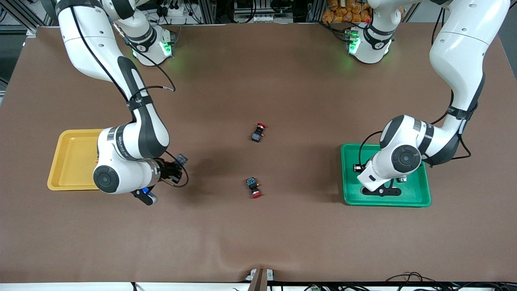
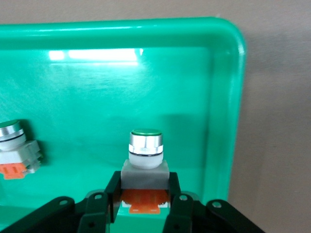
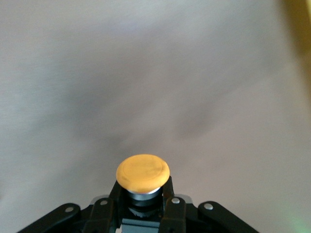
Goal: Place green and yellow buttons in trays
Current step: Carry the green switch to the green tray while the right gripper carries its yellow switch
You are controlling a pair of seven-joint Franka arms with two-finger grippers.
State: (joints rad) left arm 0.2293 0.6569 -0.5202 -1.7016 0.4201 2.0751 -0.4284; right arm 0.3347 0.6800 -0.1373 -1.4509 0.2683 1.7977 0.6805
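Observation:
My left gripper [image 2: 145, 183] is shut on a green button [image 2: 145, 150] with a white body and an orange block, held above the green tray [image 2: 146, 73], near one corner. A second green button [image 2: 13, 145] lies in that tray beside it. In the front view the left gripper [image 1: 383, 189] is over the green tray [image 1: 418, 199]. My right gripper [image 3: 143, 194] is shut on a black-bodied button with a yellow cap [image 3: 143, 173] above bare table. In the front view the right gripper [image 1: 176, 165] is beside the yellow tray [image 1: 70, 161], toward the table's middle.
Two black-bodied switches with red caps lie at the table's middle, one [image 1: 258, 132] farther from the front camera, one [image 1: 253, 188] nearer. The right arm's elbow covers part of the yellow tray. A strip of the yellow tray shows in the right wrist view [image 3: 297, 24].

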